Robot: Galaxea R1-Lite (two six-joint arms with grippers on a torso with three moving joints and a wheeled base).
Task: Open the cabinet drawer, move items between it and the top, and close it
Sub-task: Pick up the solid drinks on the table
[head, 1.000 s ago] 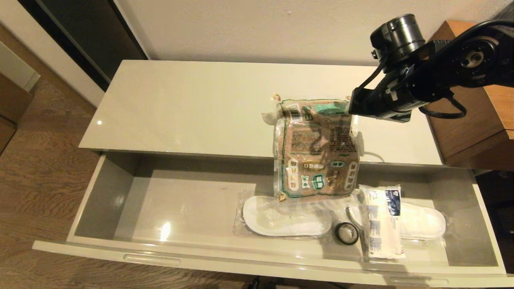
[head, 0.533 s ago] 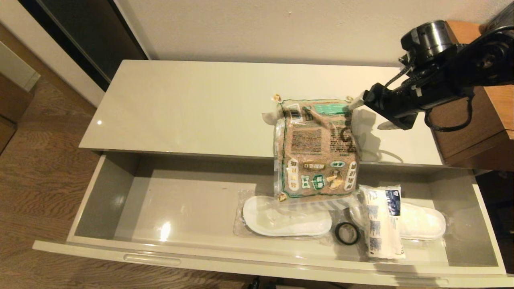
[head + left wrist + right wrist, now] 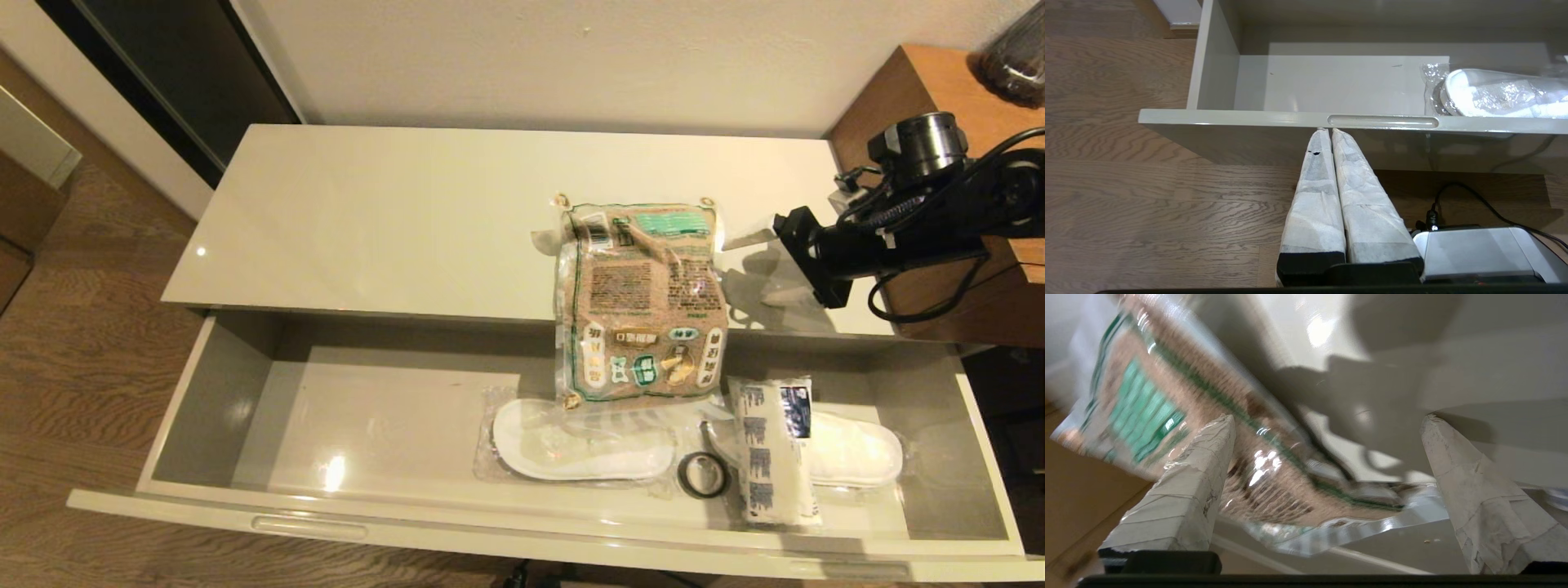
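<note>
Cream-beige cabinet drawer (image 3: 522,535) pulled fully out — inside: clear-wrapped white slippers (image 3: 580,447), white-and-blue tissue pack (image 3: 771,453), small black tape ring (image 3: 704,474). Brown grain bag (image 3: 643,302) half on the top (image 3: 392,212), lower end hanging over the slippers; labels too small to read. Right gripper (image 3: 759,265) now clear of the bag's right edge, fingers spread wide, empty — a second ago over its corner. Left gripper (image 3: 1327,130) pressed shut, below the drawer's front.
</note>
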